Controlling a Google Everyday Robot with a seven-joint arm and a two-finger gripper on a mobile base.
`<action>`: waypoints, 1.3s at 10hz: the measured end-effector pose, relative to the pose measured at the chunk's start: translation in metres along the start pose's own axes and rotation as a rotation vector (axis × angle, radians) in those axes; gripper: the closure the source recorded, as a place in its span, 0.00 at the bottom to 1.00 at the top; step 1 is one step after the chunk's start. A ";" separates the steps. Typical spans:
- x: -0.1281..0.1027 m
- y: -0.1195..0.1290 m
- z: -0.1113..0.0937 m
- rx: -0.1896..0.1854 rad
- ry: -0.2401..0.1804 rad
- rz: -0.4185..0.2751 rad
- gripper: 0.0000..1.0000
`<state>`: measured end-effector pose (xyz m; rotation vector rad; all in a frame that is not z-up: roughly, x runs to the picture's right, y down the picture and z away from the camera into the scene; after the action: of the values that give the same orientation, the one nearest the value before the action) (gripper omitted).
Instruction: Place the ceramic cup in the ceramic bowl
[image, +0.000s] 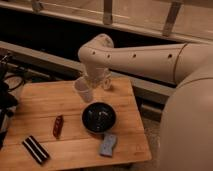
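The small white ceramic cup (83, 90) hangs tilted in my gripper (92, 83), above the wooden table (45, 100) and a little up and left of the bowl. The gripper is shut on the cup near its rim. The glossy black ceramic bowl (99, 117) sits on the table right of centre, just below and to the right of the cup. My white arm reaches in from the right and bends down over the table's back edge.
A red-brown object (58, 126) lies left of the bowl. A black bar with two light stripes (35, 149) lies at the front left. A blue-grey sponge (108, 144) lies in front of the bowl. Dark cables and gear (7, 90) stand at the left edge.
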<state>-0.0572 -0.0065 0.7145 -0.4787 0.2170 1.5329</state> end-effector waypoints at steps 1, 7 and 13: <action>0.008 0.001 0.002 -0.008 0.001 -0.024 1.00; 0.041 0.017 0.029 -0.007 0.055 -0.056 1.00; 0.069 -0.010 0.036 -0.013 0.061 -0.005 1.00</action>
<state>-0.0506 0.0714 0.7186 -0.5361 0.2530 1.5169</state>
